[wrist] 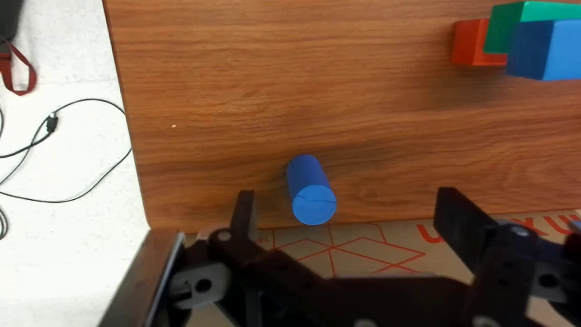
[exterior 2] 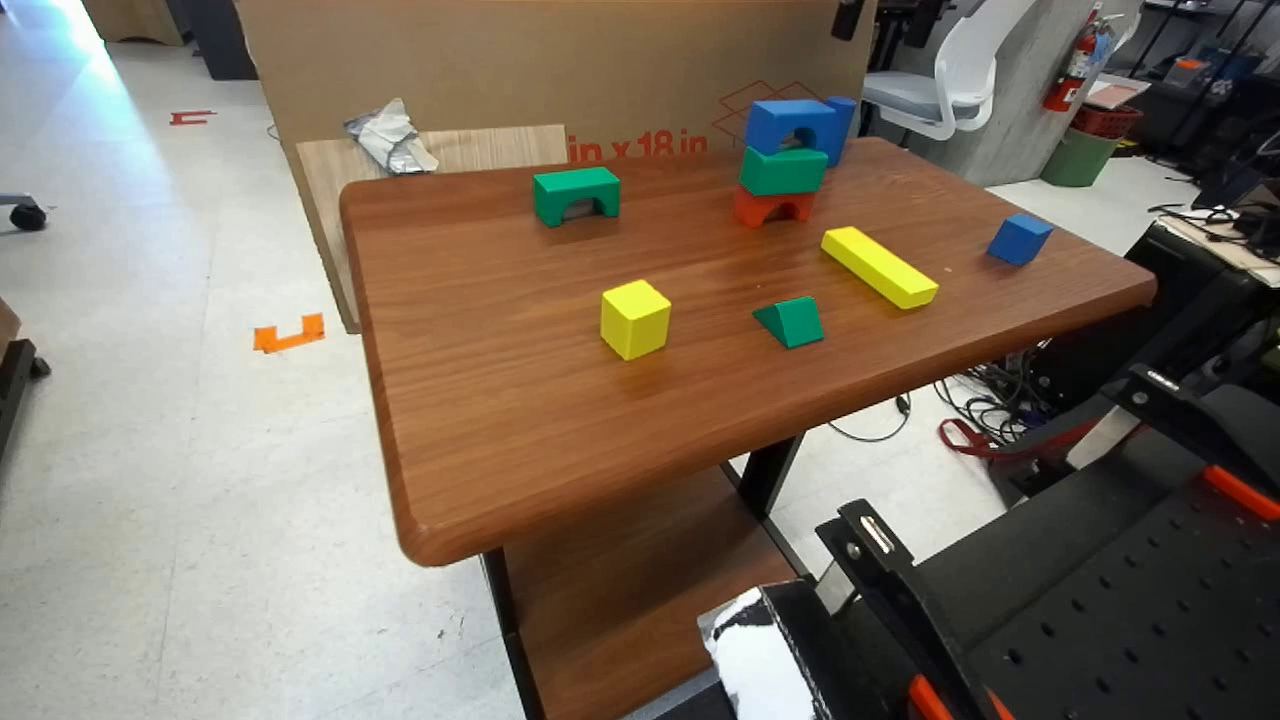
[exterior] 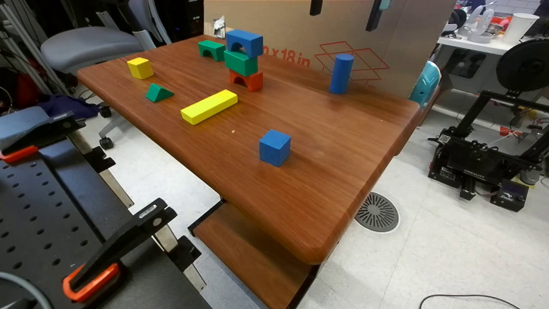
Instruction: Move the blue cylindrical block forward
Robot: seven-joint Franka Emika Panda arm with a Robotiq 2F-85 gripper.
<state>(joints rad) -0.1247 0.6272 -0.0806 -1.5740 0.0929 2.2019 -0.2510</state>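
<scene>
Brown cardboard is standing behind the wooden surface, where the blue cylindrical block is standing upright. Spread wide apart, the jaws are hovering above it.

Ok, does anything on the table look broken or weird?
Maybe one thing: in the wrist view, the blue cylindrical block has a thin dark line running across its otherwise plain blue top. That looks odd because it could be a crack, or just a mark; I can't tell which. It's standing upright, though.
</scene>
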